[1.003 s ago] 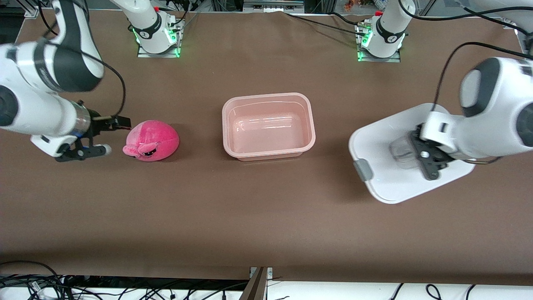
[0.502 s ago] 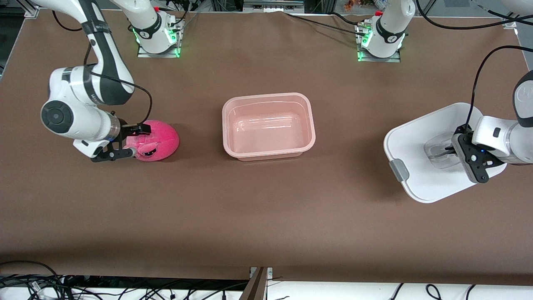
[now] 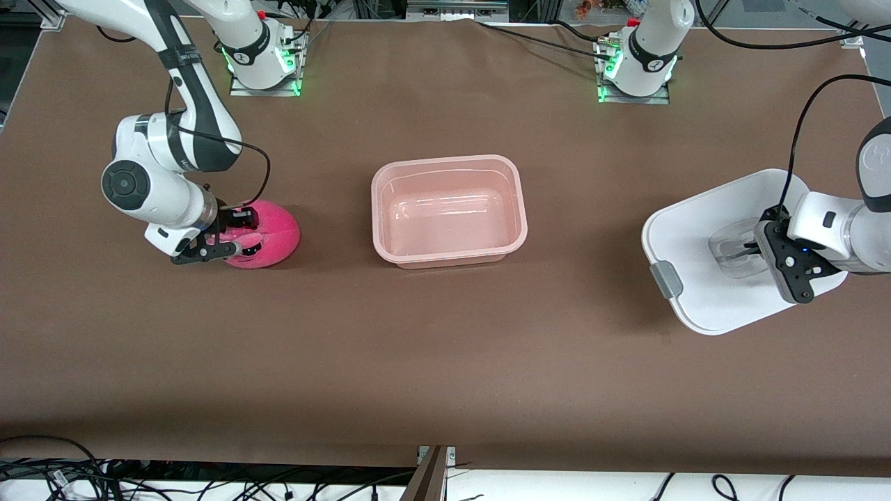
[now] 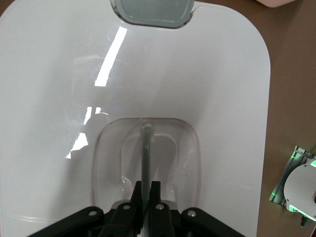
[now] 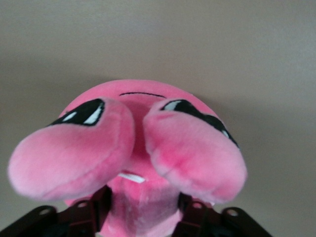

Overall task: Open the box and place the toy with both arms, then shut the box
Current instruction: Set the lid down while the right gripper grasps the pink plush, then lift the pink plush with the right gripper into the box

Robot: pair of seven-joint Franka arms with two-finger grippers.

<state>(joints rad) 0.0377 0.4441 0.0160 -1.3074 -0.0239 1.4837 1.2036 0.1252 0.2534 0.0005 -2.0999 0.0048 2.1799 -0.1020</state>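
toy point(image 3: 275, 233) face hidden by right claw point(image 3: 233, 240), lid point(image 4: 207, 94) edge cropped

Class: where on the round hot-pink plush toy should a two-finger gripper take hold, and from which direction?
Grip the round hot-pink plush toy across its soft middle, coming down from almost straight above, as the right gripper does; its squashy, rounded body likely gives under the fingers.

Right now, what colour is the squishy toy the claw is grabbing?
Hot pink, with dark angry eyes. The toy shows best in the right wrist view.
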